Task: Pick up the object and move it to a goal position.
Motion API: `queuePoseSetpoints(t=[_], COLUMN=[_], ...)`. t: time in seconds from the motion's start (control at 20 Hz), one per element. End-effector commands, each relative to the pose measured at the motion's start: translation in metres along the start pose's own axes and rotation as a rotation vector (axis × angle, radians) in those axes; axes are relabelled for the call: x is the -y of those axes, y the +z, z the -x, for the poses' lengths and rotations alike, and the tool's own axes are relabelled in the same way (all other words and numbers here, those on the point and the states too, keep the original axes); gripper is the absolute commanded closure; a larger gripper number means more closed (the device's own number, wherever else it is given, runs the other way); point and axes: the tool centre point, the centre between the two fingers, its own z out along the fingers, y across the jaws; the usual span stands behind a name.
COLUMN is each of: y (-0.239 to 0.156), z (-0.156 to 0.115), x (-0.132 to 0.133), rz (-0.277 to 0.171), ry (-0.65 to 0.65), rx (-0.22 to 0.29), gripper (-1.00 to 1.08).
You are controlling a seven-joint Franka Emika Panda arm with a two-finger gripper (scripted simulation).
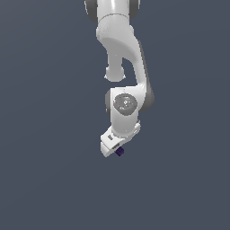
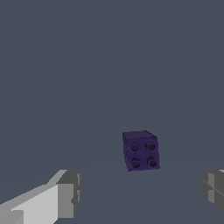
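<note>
Item 1, the arm (image 1: 121,67): white, jointed, with dark grey bands. We see it enter from the upper edge of the exterior view, where its upper links are cut off. Its base lies in frame, behind the arm at the upper middle.

Item 2, the claw (image 1: 112,146): a white block at the low end of the arm, tilted. In the exterior view we cannot make out its fingers singly; they merge with the body. In the wrist view we log two grey finger pads (image 2: 70,192), one at each lower corner, both cut by the frame edge, the far one only a sliver. They stand wide apart with nothing between them, so we record the claw as spread open and holding nothing.

Item 3, the cube (image 1: 119,152): tiny, dark purple, far smaller than the claw. In the exterior view it sits just beside the claw's lower tip, toward the exterior view's right; whether it touches the claw we cannot tell at this size. In the wrist view the cube (image 2: 141,150) shows one face with four round studs, and it lies beyond the claw's pads, apart from both, about as near the far sliver pad as the fully seen one.

Item 4, the surface (image 1: 45,179): uniform slate grey-blue, filling both views. We find no edge, seam or horizon, so surface and background cannot be told apart. We cannot tell whether the cube rests on it.
</note>
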Motion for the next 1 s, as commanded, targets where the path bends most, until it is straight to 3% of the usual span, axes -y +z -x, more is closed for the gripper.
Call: queuePoseSetpoints(t=[0.0, 0.6, 0.95], y=[0.004, 0.012, 0.045], z=[-0.002, -0.004, -0.004], x=[-0.004, -0.010, -0.009], rz=[0.002, 0.005, 0.005], ry=[-0.034, -0.071, -0.075], rx=[-0.004, -0.007, -0.007], gripper=[-0.92, -0.92, -0.92])
